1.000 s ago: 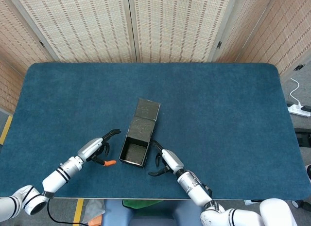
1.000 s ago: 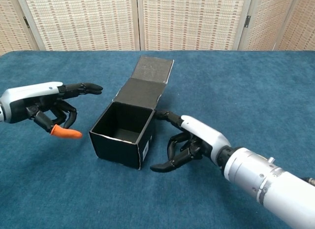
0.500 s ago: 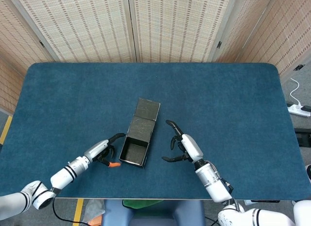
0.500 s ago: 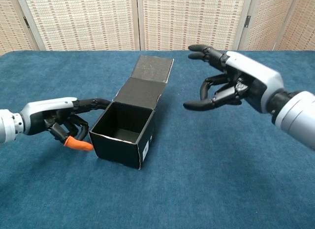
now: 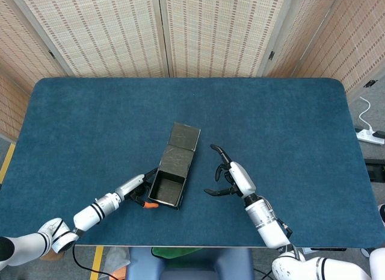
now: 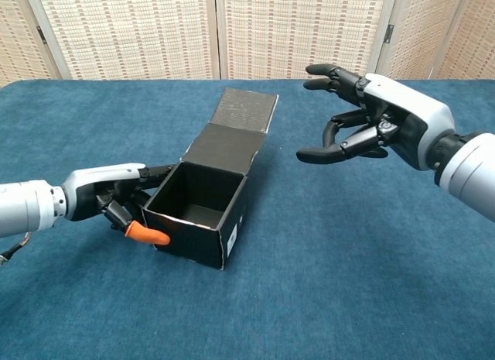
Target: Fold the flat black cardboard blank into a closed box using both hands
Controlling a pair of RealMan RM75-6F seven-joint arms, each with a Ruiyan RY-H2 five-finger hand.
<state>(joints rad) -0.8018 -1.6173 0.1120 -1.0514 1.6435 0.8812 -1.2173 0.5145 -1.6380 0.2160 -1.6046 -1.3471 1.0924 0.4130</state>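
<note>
**Chest view: open box, left hand at its wall, right hand raised**

Chest view shows the black box (image 6: 203, 221) standing on the blue surface (image 6: 348, 282) with its top open and nothing visible inside, only the dark floor and walls. Its lid flap (image 6: 246, 110) leans back from the far edge, unfolded. In the head view the box (image 5: 167, 186) sits near the front middle of the surface.

The left hand (image 6: 116, 197) is against the box's left wall, fingers (image 6: 158, 173) curled along the rim, an orange fingertip (image 6: 147, 234) touching the lower front corner. The right hand (image 6: 371, 120) hovers well apart to the right of the flap, fingers spread and bent, holding nothing.

Compared with half a second ago, the left hand has pushed in closer and the box has shifted slightly rightward with it. The right hand has barely moved. A second ago it lay low beside the box's right wall.
</note>
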